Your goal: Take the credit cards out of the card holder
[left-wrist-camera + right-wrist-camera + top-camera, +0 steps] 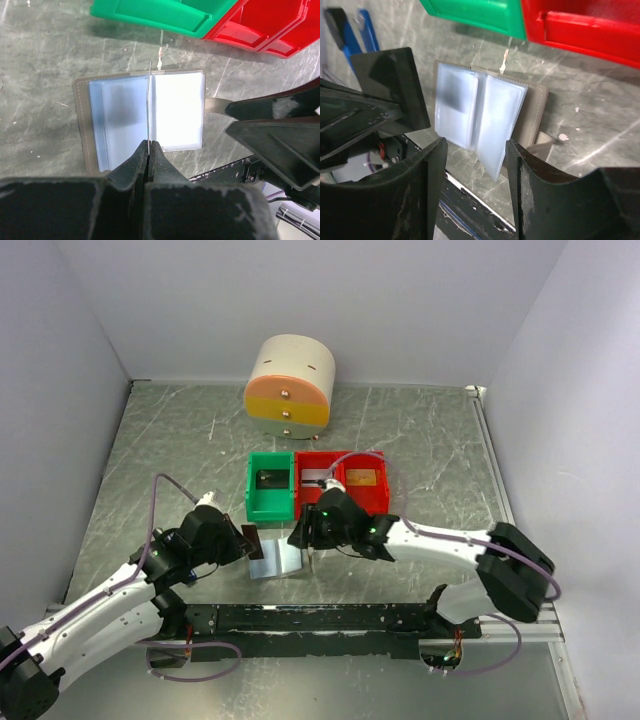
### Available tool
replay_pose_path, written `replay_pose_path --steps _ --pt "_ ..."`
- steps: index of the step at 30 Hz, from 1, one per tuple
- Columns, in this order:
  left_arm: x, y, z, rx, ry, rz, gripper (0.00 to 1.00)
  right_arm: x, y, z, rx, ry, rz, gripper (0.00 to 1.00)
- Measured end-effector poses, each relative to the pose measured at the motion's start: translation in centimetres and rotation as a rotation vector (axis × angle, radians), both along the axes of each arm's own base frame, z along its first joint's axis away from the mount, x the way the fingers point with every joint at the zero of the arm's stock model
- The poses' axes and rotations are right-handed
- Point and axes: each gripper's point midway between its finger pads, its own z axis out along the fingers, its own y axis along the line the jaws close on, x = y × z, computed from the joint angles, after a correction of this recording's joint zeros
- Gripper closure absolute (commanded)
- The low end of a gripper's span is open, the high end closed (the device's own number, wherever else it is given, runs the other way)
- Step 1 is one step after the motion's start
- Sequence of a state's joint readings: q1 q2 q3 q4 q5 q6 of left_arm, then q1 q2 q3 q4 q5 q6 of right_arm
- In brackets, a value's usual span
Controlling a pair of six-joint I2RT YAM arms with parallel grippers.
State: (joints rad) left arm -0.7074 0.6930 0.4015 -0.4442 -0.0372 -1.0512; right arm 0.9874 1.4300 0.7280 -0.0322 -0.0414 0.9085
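Two arms are in over one card holder [275, 562], which lies open and flat on the marble-patterned table [180, 460] at the near centre, showing two pale blue pocket pages side by side. The left gripper [150, 144], at about 10 o'clock from the holder, is pinched tight on one dark card [250, 538]. The card stands upright over the holder's left page and is edge-on to the left wrist camera. The right gripper [476, 147] sits at about 1 o'clock from the holder with its jaws apart and nothing in them. One pale page of the holder shows between its two fingers. Whether more cards sit in the pockets I cannot tell; one page shows only a dark smudge.

At 12 o'clock from the holder is one green bin [270, 502]. Just beside it, at 1 o'clock, is the red bin [343, 502] with two compartments, though I cannot tell whether it is one bin or two. Each of the three spaces holds something small; the right one looks gold. Farther back at 12 o'clock stands one round drawer unit [290, 380].
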Motion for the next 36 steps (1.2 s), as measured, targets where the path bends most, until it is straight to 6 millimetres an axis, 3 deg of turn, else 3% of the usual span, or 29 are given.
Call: replay_pose_path --steps 7,9,12,16,20,26,29,36 --pt "0.5 -0.8 1.2 -0.036 -0.059 -0.035 0.93 1.1 -3.6 3.5 0.128 -0.177 -0.141 0.43" --pt "0.6 -1.1 1.7 -0.054 -0.077 -0.047 0.93 1.3 -5.0 4.0 0.154 -0.223 -0.191 0.35" --pt "0.8 -1.7 2.6 -0.082 -0.112 -0.072 0.93 1.5 -6.5 4.7 0.167 -0.272 -0.232 0.14" --pt "1.0 -2.3 3.9 -0.116 -0.164 -0.105 0.93 1.8 -7.7 6.1 0.188 -0.310 -0.271 0.11" --pt "1.0 -3.1 5.7 -0.171 -0.231 -0.148 0.93 2.1 -9.2 6.4 0.236 -0.318 -0.307 0.11" --pt "0.9 -4.5 7.8 -0.255 -0.307 -0.216 0.93 2.7 -11.4 3.5 0.322 -0.227 -0.349 0.18" --pt "0.5 -5.0 8.0 -0.284 -0.323 -0.251 0.93 1.8 -10.7 3.1 0.386 -0.180 -0.293 0.24" --pt "-0.3 -6.4 8.6 -0.351 -0.342 -0.336 0.93 0.1 -7.2 6.0 0.544 -0.152 -0.088 0.36"
